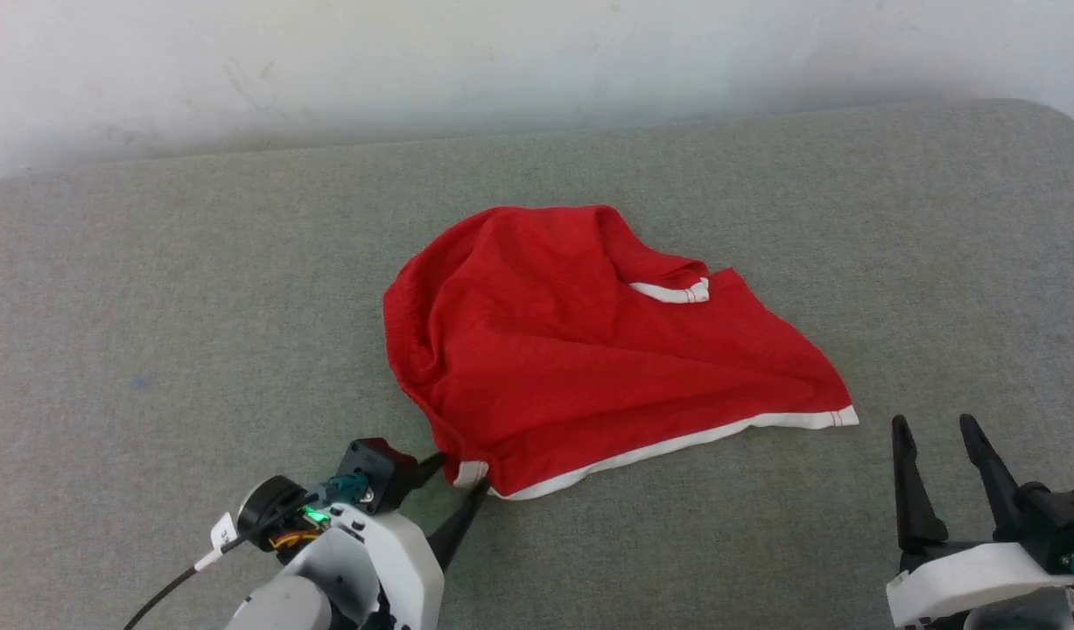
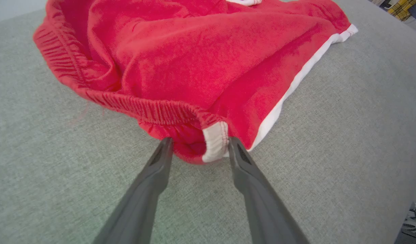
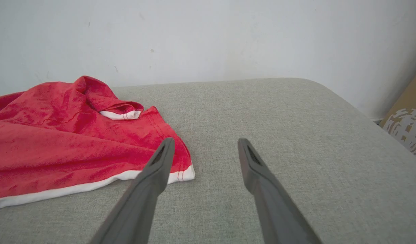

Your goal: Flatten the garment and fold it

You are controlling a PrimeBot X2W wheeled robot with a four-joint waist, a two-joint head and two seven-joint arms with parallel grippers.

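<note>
A: Grey padded surface (image 1: 151, 289) first, pale wall behind. Mid-surface: red basketball shorts (image 1: 537, 350), heaped in loose folds, nothing flat yet.

B: Agreed. Elastic waistband (image 2: 143, 108) gathered, curling along the robot's left side, mouth half open. White hem trim (image 1: 677, 446) running along the near edge toward the right.

A: Left gripper (image 1: 462, 477) low at the near waistband corner, jaws apart, straddling the white stripe end (image 2: 214, 140). Cloth between the tips, not pinched.

B: Right gripper (image 1: 932, 420) spread wide, empty, near the right hem corner (image 1: 843, 417) but apart from it.

A: Progress, by judgement: barely begun. No corner lifted, no fold made.

B: Left to do: clamp both corners, draw apart to spread, smooth out, then fold.
</note>
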